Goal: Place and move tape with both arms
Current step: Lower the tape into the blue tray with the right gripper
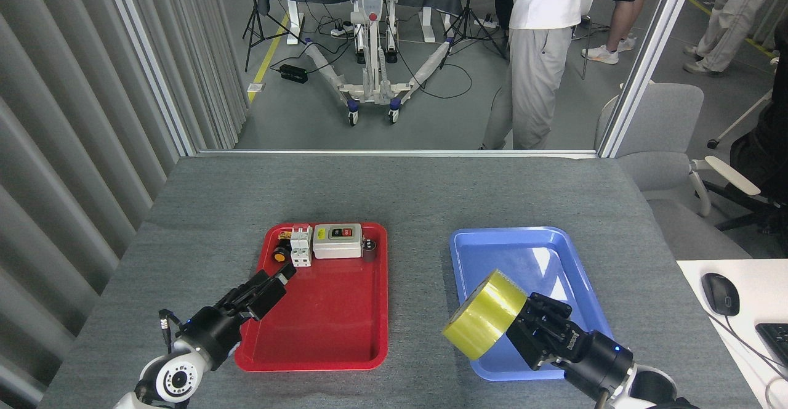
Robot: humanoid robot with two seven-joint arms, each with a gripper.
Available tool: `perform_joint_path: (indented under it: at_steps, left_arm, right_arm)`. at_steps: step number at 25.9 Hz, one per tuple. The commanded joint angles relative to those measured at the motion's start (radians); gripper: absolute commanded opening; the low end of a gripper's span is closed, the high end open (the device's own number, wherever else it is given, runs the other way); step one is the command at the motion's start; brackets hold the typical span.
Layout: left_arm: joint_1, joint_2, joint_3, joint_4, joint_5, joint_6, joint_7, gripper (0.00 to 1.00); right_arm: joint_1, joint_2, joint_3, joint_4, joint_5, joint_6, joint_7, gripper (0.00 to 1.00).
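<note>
Starting on your left: the left claw is held well above the left edge of the red tray, fingers pointing up toward the tray's far end. There's nothing in them, but it's dark and seen at an angle, so you honestly can't tell whether it's open or shut. The arm behind it runs off the bottom edge, so you only get the wrist section.

At the far end of the red tray there's a row of small electrical bits: an orange-capped knob, a white breaker block, a grey switch box with red and black buttons, and a small dark piece that's too small to make out.

Moving right, the tape is up off the surface, tilted, hanging over the near-left corner of the blue tray. You mostly see the yellow outer band; the core is turned away from you and mostly hidden.

The right claw is clamped on the roll from its right side, its fingertips hidden behind the roll. Its arm is cut off at the bottom-right corner.

Past the surface, a person stands on the floor, cropped at the top.
</note>
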Motion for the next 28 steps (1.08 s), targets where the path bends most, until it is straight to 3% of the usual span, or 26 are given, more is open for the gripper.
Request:
perform_joint_path:
  at_steps: [1,4,9,15,21,28]
  left_arm:
    - [0.097,0.006,0.005,-0.202,-0.43,-0.003,0.371,0.9]
    - [0.167,-0.033,-0.001,-0.288,-0.652,0.11,0.6,0.9]
    - [0.19,-0.071,-0.098,-0.238,-0.732,0.333,0.58,0.99]
    - [0.221,-0.063,-0.133,-0.232,-0.732,0.346,0.575,0.99]
    - [0.218,-0.06,-0.164,-0.209,-0.735,0.345,0.572,0.99]
    - [0.212,-0.06,-0.164,-0.216,-0.737,0.354,0.572,0.99]
  right_arm:
    - [-0.022,0.009,-0.087,-0.001,0.007,0.024,0.092,0.22]
    - [-0.09,0.001,-0.087,0.003,0.052,0.294,0.19,0.22]
    - [-0.202,-0.007,-0.062,0.039,0.092,0.584,0.275,0.22]
    - [-0.348,-0.065,0.125,0.158,0.119,0.871,0.341,0.22]
    - [-0.516,-0.122,0.344,0.442,0.101,0.947,0.371,0.22]
    - [-0.55,-0.131,0.421,0.487,0.098,1.056,0.548,0.22]
